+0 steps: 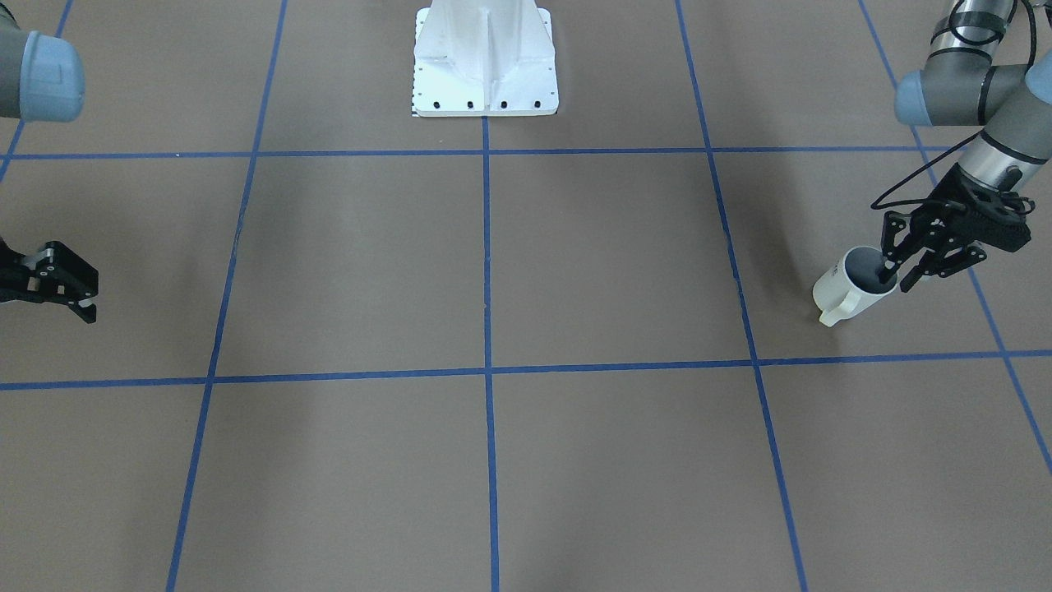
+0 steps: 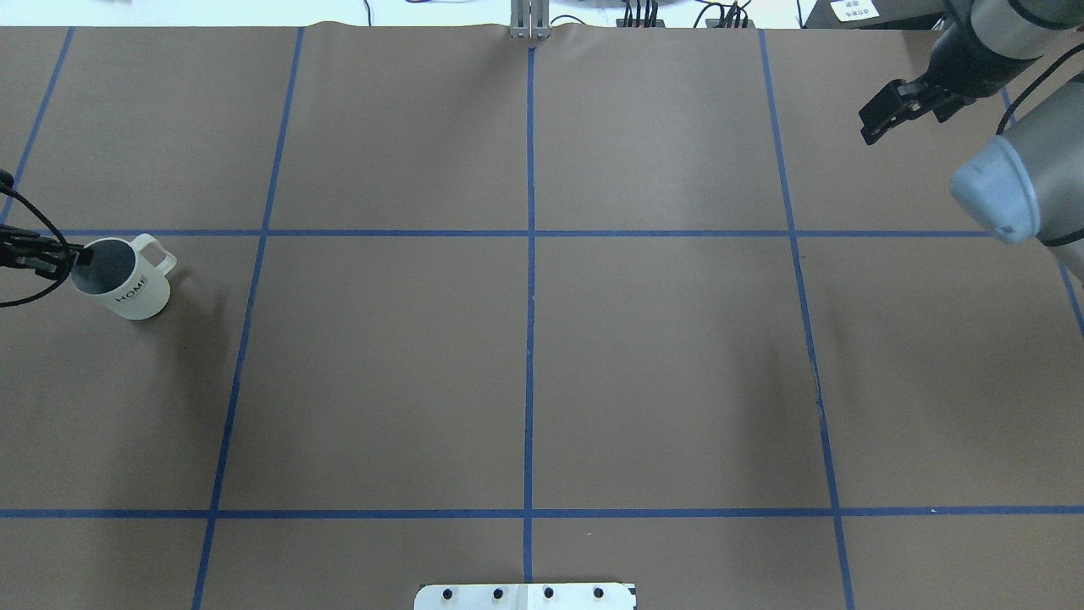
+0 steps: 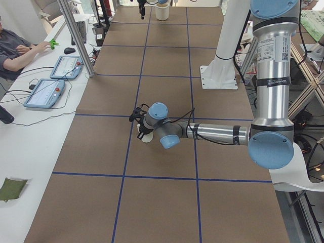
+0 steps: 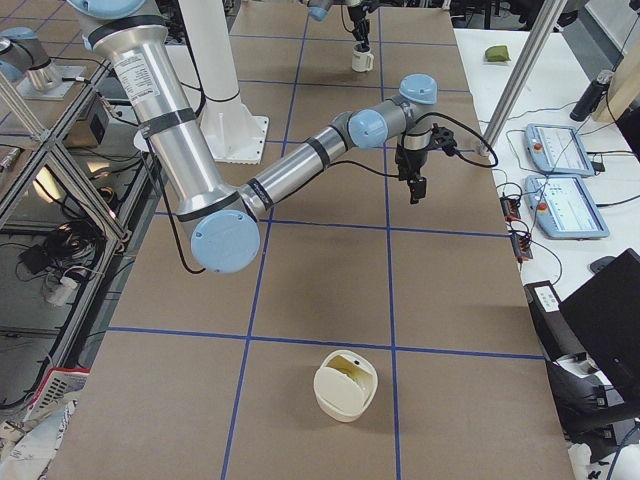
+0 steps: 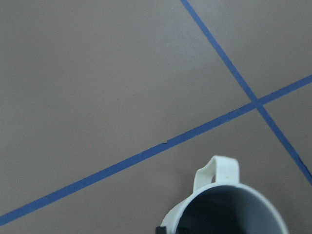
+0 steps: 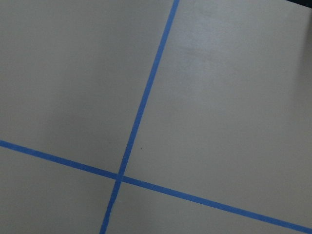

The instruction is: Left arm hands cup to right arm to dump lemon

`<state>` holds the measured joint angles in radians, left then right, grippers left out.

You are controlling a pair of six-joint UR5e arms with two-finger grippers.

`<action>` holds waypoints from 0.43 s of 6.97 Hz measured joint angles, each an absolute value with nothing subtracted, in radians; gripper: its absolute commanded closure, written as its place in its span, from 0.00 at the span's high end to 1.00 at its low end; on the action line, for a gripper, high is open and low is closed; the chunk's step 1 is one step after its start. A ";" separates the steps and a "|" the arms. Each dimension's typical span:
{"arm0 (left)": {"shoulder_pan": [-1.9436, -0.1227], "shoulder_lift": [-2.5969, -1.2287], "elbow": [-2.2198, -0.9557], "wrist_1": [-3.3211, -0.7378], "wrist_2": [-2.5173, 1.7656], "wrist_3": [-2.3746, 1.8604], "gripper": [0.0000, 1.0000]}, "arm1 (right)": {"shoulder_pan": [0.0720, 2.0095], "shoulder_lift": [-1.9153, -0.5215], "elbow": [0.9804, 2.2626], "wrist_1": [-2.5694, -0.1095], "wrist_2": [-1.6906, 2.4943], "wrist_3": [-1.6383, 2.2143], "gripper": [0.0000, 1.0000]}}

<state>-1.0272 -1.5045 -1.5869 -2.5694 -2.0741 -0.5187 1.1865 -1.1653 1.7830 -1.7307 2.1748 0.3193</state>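
Observation:
The white cup (image 1: pixel 846 286) with "HOME" on its side (image 2: pixel 127 284) is upright at the table's left end. My left gripper (image 1: pixel 897 277) is opening at its rim, one finger inside and one outside. I cannot tell whether the cup's base touches the table. The left wrist view shows the cup's (image 5: pixel 229 204) handle and grey inside. The lemon shows in no view; the visible part of the cup's inside is bare grey. My right gripper (image 1: pixel 82 296) is open and empty, far off over the table's right end (image 2: pixel 876 119).
The robot's white base (image 1: pixel 485 66) stands at the middle of my side of the table. A white round container (image 4: pixel 345 385) with something yellowish inside stands beyond my right gripper at the table's right end. Operators' tablets (image 4: pixel 565 180) lie on the side bench.

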 measured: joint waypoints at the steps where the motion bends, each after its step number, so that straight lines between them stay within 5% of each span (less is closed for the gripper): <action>1: -1.037 -1.504 -1.588 -2.559 -2.092 -0.517 1.00 | 1.216 -1.176 1.782 -1.750 2.186 0.316 1.00; 3: -1.176 -1.520 -1.601 -2.401 -2.242 -0.457 1.00 | 1.265 -1.207 1.775 -1.812 2.209 0.278 1.00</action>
<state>-1.1761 -1.5203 -1.6008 -2.4014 -2.2424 -0.4571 1.2646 -1.2067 1.7750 -1.8120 2.2090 0.2776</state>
